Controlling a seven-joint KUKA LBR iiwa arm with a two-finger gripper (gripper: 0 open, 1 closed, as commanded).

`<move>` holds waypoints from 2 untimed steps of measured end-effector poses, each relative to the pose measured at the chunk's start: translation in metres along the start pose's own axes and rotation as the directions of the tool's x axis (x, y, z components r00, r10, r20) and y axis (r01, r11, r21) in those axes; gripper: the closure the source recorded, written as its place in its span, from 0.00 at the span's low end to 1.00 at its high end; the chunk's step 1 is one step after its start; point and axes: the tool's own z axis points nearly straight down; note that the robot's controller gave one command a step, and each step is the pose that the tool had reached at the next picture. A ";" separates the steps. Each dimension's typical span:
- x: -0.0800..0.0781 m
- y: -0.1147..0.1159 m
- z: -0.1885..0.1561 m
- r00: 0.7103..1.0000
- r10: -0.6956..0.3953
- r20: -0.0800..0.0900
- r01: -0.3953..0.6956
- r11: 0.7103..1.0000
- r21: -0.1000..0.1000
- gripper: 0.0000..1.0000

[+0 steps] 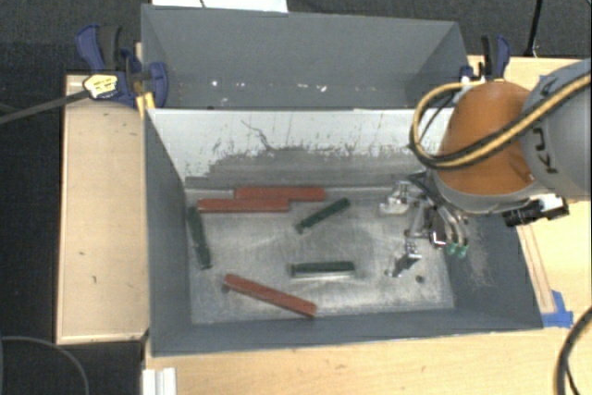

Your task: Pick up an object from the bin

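- Your grey metal bin (pixel 171 291) holds loose bars scattered flat on its floor.
- The arm's orange cover (pixel 481 153) hangs over the bin's right side.
- Below it, the gripper (pixel 403 267) sits low over bare floor on the right; you cannot tell whether it is spread or pressed together.
- Two red-brown bars (pixel 264 199) lie along the back wall, touching.
- Another red-brown bar (pixel 268 295) lies slanted at the front.
- The nearest dark green bar (pixel 322 270) lies left of the gripper, apart from it.
- A slanted green bar (pixel 322 214) lies mid-bin.
- A third green bar (pixel 198 238) lies by the left wall.
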 end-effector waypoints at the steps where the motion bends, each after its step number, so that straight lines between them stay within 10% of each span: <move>1: -0.001 0.017 -0.004 1.000 -0.023 0.018 0.023 1.000 -0.004 0.00; 2: 0.007 0.053 0.052 0.985 -0.169 0.020 0.169 0.986 0.001 1.00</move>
